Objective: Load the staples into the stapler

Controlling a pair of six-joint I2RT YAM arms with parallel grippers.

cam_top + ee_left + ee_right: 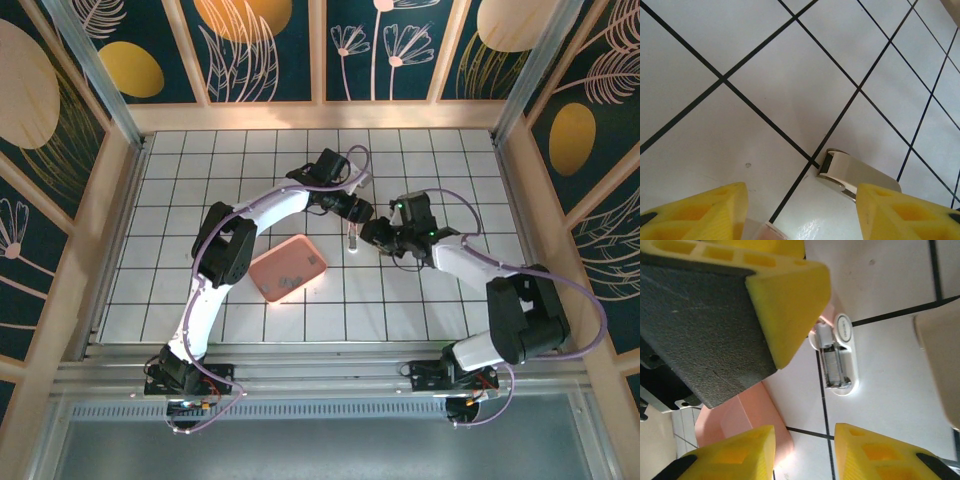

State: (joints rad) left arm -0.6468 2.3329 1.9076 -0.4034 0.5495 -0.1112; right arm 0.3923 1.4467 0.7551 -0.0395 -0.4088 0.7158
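Note:
The stapler (pixel 839 357) is a small whitish oblong lying on the white tiles with its top swung open, so a grey metal channel (pixel 835 365) shows. I cannot tell whether the staples lie in that channel. In the top view the stapler (pixel 353 241) sits between both arms. My right gripper (pixel 805 440) hovers open just short of it, with bare floor between its yellow fingers. My left gripper (pixel 801 200) is open too. A separate cream object (pixel 852 170) pokes out beside its right finger (pixel 900 212). One left finger (pixel 785 295) hangs over the stapler's far end.
A pink tray (pixel 287 267) lies left of the stapler, its corner (pixel 740 415) close to my right gripper's left finger. Wooden walls ring the tiled floor (pixel 250 160). A beige shape (pixel 940 365) stands at the right edge of the right wrist view.

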